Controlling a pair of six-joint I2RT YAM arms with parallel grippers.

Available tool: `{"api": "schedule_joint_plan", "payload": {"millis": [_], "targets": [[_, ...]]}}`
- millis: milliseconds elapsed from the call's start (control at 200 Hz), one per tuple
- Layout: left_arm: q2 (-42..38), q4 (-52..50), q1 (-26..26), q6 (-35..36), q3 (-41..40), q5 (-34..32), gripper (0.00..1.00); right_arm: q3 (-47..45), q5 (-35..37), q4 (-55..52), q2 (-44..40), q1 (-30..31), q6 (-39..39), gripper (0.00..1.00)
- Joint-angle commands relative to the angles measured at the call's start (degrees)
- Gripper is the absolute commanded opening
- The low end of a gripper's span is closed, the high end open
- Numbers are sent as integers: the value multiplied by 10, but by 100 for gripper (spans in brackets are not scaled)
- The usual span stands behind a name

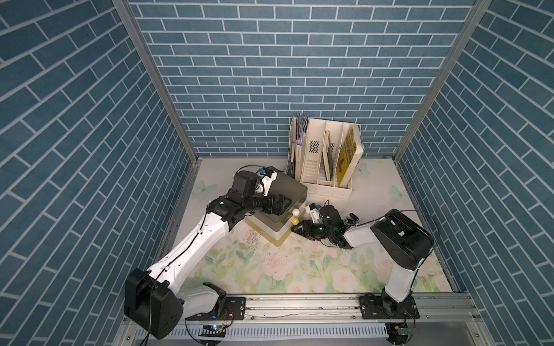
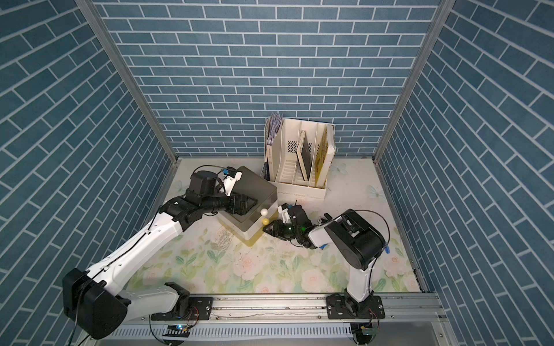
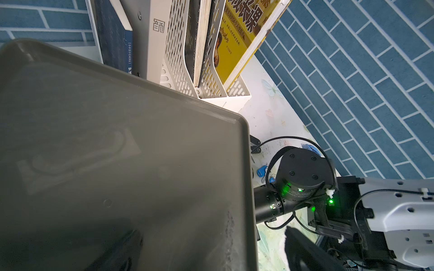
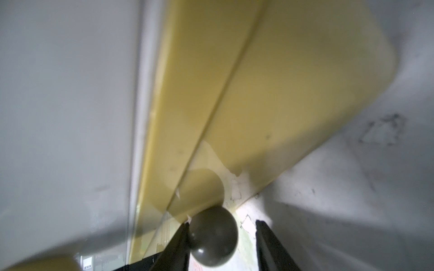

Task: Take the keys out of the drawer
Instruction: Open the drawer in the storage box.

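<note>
Jaws of right gripper (image 4: 222, 223) stood apart around dark grey knob (image 4: 212, 237), one finger touching. The left gripper (image 1: 284, 206) sat on drawer unit (image 1: 289, 185) top near its front edge, fully open. The keys (image 3: 261, 170) with blue tags lay on table (image 1: 299, 269) beside unit, and file rack (image 1: 323, 155) stood just behind.

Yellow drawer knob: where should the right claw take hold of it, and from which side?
Grip the dark grey knob across its round ball, coming straight at the front of the yellow drawer. The knob is the only part that juts from that flat face. The right claw straddles it, open, with one finger touching and the other apart.
</note>
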Motion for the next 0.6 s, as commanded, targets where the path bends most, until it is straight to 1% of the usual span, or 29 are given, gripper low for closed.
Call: {"api": "schedule_joint_plan", "payload": {"millis": [0,130,420,515,595], "targets": [[20,-71,8,-1,-7,-8,100,-1,6,92,17,-1,1,44],[21,-71,7,1,-9,-7,100,-13,5,141,18,-1,5,43],[18,-74,8,2,-11,-9,100,-28,-5,228,31,-1,20,44],[18,-74,8,1,-11,-10,100,-27,-9,233,35,-1,21,40],[18,-74,9,2,-11,-10,100,-27,-10,230,36,-1,21,35]]}}
